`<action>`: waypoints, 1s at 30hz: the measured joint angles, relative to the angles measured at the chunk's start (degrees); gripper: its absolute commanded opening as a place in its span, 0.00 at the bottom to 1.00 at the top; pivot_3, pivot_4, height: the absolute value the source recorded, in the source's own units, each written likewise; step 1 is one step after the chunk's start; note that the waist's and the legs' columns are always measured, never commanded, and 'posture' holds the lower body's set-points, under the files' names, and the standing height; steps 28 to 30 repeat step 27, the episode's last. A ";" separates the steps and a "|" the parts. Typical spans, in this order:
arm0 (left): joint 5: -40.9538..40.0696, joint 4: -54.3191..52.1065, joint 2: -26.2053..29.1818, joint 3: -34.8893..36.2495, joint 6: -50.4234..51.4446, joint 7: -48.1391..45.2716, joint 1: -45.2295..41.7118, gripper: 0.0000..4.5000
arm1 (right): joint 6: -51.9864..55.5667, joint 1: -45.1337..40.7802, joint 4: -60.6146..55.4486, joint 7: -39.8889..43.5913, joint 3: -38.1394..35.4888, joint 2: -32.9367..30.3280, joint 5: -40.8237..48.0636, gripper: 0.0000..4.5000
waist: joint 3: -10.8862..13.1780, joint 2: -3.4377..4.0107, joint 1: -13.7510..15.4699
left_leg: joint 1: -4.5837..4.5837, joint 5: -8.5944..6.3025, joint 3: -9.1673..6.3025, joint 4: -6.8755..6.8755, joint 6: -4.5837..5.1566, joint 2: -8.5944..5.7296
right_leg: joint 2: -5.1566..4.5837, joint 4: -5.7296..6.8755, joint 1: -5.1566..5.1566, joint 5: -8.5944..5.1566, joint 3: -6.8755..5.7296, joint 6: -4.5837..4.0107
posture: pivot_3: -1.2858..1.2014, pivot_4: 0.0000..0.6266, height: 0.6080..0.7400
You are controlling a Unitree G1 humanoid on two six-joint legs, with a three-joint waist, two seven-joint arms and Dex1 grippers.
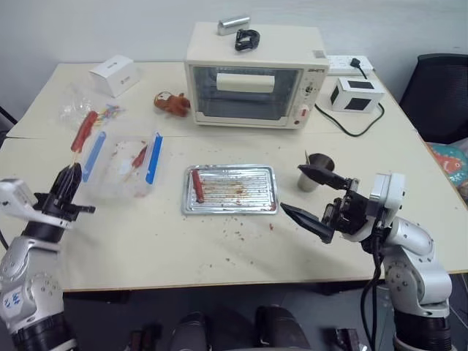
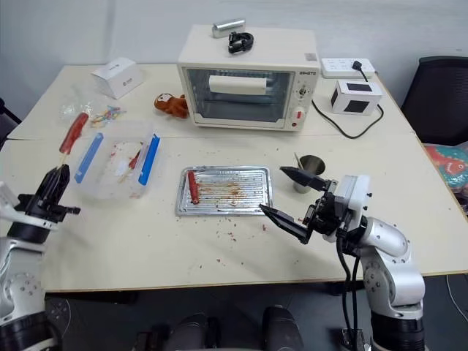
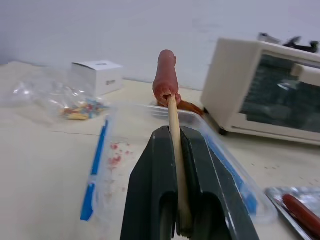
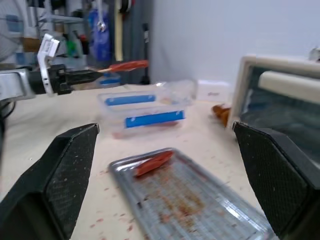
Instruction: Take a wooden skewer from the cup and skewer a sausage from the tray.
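My left gripper (image 1: pixel 71 174) is at the table's left edge, shut on a wooden skewer (image 3: pixel 175 150). A sausage (image 1: pixel 84 130) is stuck on the skewer's far end and points up and away over the table. The silvery tray (image 1: pixel 232 211) lies mid-table with another sausage (image 1: pixel 197 185) along its left side. My right gripper (image 1: pixel 291 188) hangs open and empty just right of the tray, its fingers (image 4: pixel 65 175) spread wide. The steel cup (image 2: pixel 312 167) stands behind it, partly hidden by one finger.
A clear plastic box (image 1: pixel 121 164) with blue clips sits left of the tray. A toaster oven (image 1: pixel 252 77) stands behind it. A white carton (image 1: pixel 115 74), a plastic bag (image 1: pixel 80 110), a brown toy (image 1: pixel 172 104) and a white adapter (image 1: pixel 357 93) with its cable lie further back.
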 measured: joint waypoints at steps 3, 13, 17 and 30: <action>2.36 3.76 0.61 -3.55 0.00 1.05 -3.91 0.00 | -3.32 0.41 -0.03 -0.72 0.84 -0.05 -1.16 1.00 | -0.03 -0.04 0.48 | 0.00 0.00 0.05 0.00 0.01 -0.02 | 0.04 -0.01 0.00 0.02 0.02 0.03 | 0.52 0.24 1.00; 4.09 8.17 3.03 -8.44 0.31 -1.78 -6.89 0.57 | -5.30 -0.40 0.31 -1.23 2.18 -4.61 -1.55 1.00 | -0.03 -0.05 0.65 | 0.01 -0.04 0.13 0.00 -0.05 0.16 | 0.28 -0.04 -0.05 0.01 0.09 0.03 | 0.52 0.24 1.00; 3.11 3.28 8.48 -9.57 0.43 -10.61 -1.47 0.77 | -5.16 1.79 0.69 1.76 1.92 -9.79 -0.95 1.00 | -0.03 -0.07 0.62 | 0.00 -0.07 0.14 -0.04 -0.07 0.18 | 0.29 -0.11 -0.06 0.01 0.10 0.02 | 0.52 0.24 1.00; 8.91 -4.32 22.86 -12.37 -9.18 -35.75 19.54 0.77 | -12.76 10.30 14.56 15.76 -0.54 -17.37 -1.25 1.00 | -0.01 -0.03 0.61 | 0.16 -0.16 0.26 -0.03 -0.07 0.24 | 0.32 -0.39 -0.02 -0.04 0.18 -0.08 | 0.52 0.24 1.00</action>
